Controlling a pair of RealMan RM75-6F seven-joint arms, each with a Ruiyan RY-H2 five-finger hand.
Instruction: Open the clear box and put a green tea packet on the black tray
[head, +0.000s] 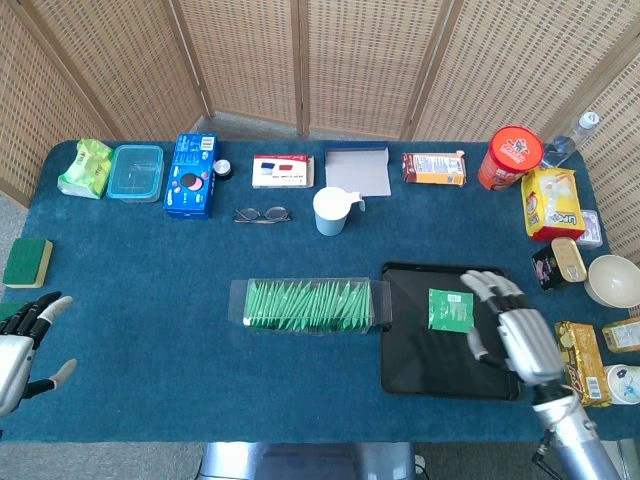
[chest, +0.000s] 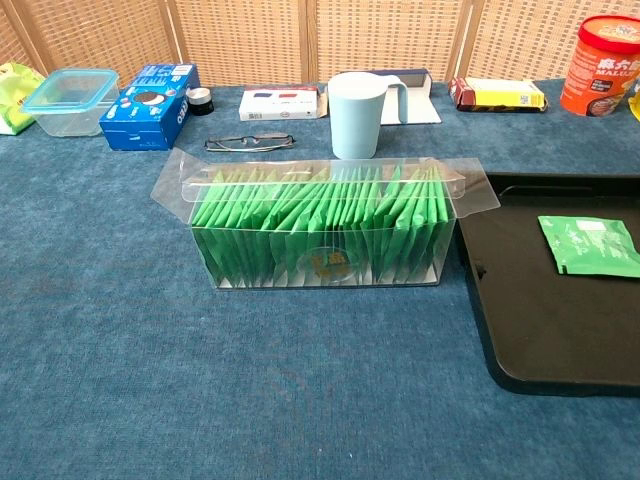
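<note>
The clear box (head: 310, 305) (chest: 320, 235) stands mid-table with its flaps spread open, packed with several green tea packets. To its right lies the black tray (head: 412, 365) (chest: 560, 340). One green tea packet (head: 451, 309) (chest: 590, 246) lies flat on it. My right hand (head: 511, 330) hovers over the tray's right part, fingers spread, holding nothing, just right of the packet. My left hand (head: 22, 345) is at the table's left edge, fingers apart and empty. Neither hand appears in the chest view.
A light blue cup (head: 331, 210) and glasses (head: 262, 214) sit behind the clear box. Boxes, a container and a red tub (head: 514, 156) line the far edge. Snacks, a tin and a bowl (head: 612, 280) crowd the right side. A green sponge (head: 27, 262) lies at left.
</note>
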